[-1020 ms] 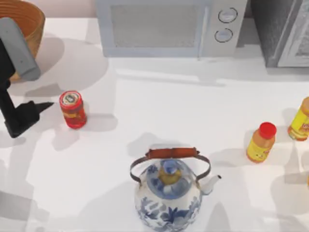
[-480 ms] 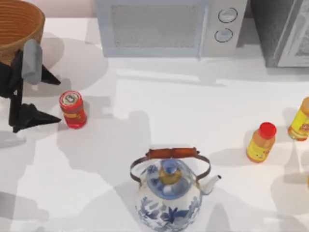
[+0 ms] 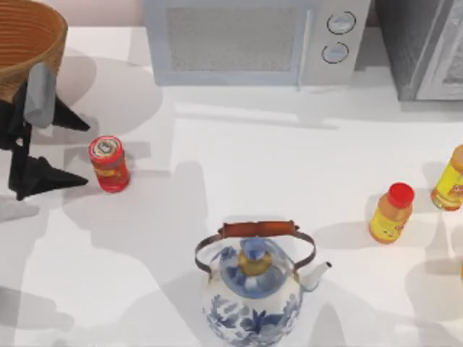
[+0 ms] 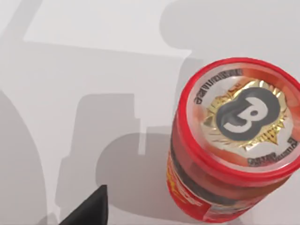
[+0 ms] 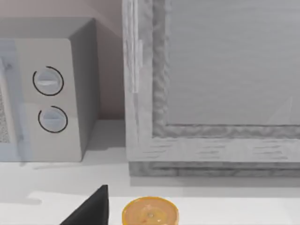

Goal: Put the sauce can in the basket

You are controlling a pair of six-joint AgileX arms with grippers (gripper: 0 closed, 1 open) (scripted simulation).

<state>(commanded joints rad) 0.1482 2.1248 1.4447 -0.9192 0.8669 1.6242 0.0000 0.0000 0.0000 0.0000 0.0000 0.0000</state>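
Observation:
The sauce can (image 3: pixel 108 164), red with a yellow label band, stands upright on the white table at the left. My left gripper (image 3: pixel 81 154) is open just to its left, with one black finger (image 3: pixel 69 119) behind the can's line and one in front, both pointing at it without touching. In the left wrist view the sauce can (image 4: pixel 234 140) is close, seen from above, with one finger (image 4: pixel 89 212) beside it. The woven basket (image 3: pixel 29 32) sits at the far left corner, behind the left arm. My right gripper's finger (image 5: pixel 89 212) points toward the back right of the table.
A microwave (image 3: pixel 253 43) and a grey cabinet (image 3: pixel 427 43) line the back. A blue-and-white kettle (image 3: pixel 253 289) stands at the front middle. A yellow bottle with a red cap (image 3: pixel 392 213) and an orange-yellow bottle (image 3: pixel 450 181) stand at the right.
My left arm swung off the basket and dropped beside the can, and its two spread fingers came into view facing the can. The can has not moved.

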